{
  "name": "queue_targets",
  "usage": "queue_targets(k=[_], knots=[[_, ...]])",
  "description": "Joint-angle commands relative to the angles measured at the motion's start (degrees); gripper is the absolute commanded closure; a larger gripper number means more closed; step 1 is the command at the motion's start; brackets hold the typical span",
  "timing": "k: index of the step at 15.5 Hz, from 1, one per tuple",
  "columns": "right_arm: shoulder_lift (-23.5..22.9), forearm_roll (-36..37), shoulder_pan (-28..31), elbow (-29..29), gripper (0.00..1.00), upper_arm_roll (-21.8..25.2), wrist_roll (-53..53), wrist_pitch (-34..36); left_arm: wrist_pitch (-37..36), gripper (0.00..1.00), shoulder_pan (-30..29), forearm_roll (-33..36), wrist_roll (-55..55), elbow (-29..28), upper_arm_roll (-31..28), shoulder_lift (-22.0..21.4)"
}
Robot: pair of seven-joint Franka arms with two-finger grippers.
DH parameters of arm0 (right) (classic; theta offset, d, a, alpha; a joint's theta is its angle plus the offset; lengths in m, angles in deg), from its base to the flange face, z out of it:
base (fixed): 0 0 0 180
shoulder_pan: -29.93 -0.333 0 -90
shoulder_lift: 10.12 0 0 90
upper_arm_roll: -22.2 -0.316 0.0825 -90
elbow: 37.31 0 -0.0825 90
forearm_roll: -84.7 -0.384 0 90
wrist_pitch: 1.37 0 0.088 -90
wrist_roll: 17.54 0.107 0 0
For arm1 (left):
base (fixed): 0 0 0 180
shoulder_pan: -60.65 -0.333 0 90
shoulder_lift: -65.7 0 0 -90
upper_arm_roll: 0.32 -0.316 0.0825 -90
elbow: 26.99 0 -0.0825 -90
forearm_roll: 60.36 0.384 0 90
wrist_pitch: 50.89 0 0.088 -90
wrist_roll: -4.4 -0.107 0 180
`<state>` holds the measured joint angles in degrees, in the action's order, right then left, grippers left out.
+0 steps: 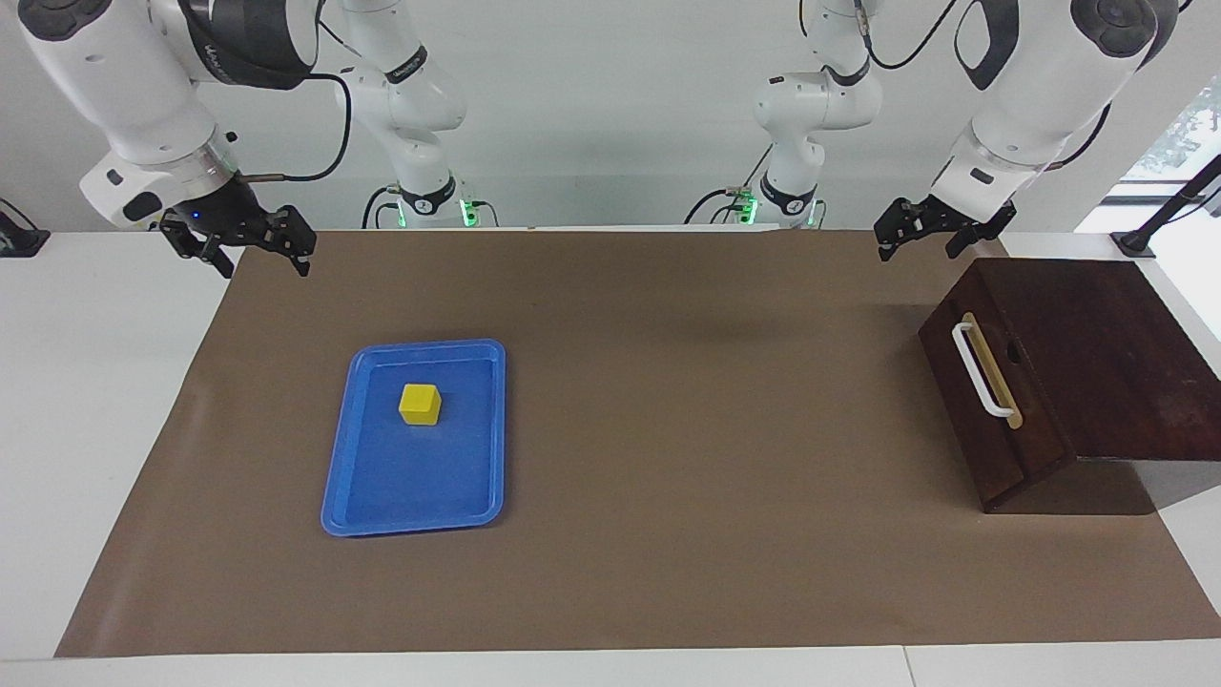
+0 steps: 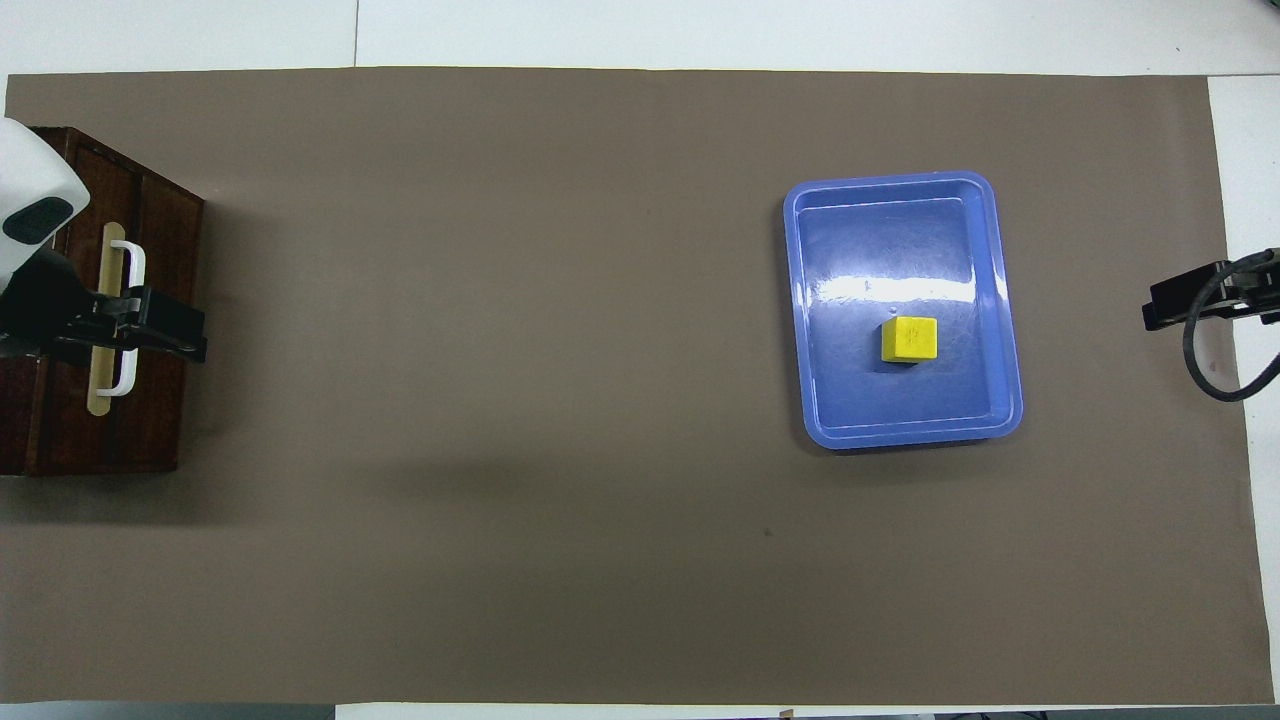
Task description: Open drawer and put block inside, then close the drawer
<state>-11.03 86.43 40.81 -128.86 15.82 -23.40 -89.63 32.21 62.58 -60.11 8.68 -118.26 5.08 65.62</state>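
Both arms wait raised: left gripper (image 1: 930, 234) over the brown mat's edge by the dark wooden cabinet (image 1: 1097, 353), right gripper (image 1: 250, 250) over the mat's edge at its own end, both spread wide, empty. Brown paper mat (image 1: 668, 458) covers a white table (image 1: 86, 382). Small yellow cube block (image 1: 420, 404) sits in the flat blue plastic tray (image 1: 382, 510); dark brown drawer front with white bar handle (image 1: 987, 401) is shut.

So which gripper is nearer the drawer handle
Left. The left gripper hangs open above the drawer, near its handle; the right gripper waits at the other end of the table.
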Motion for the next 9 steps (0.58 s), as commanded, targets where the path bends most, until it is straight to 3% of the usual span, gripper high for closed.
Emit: queue_targets(k=[1, 7, 9], knots=[[-0.1, 1.2, 0.5, 0.2, 0.00, -0.7, -1.3, -0.2, 1.2, 0.00, -0.1, -0.9, -0.4, -1.9, -0.2, -1.5], [0.3, 1.3, 0.5, 0.1, 0.00, -0.8, -2.4, -2.2, 2.3, 0.00, 0.4, -0.8, -0.1, -2.2, -0.2, -1.5], [0.5, 1.3, 0.5, 0.0, 0.00, -0.9, -4.1, -2.2, 6.5, 0.00, 0.3, 0.2, -0.5, -4.5, -0.2, -1.8]])
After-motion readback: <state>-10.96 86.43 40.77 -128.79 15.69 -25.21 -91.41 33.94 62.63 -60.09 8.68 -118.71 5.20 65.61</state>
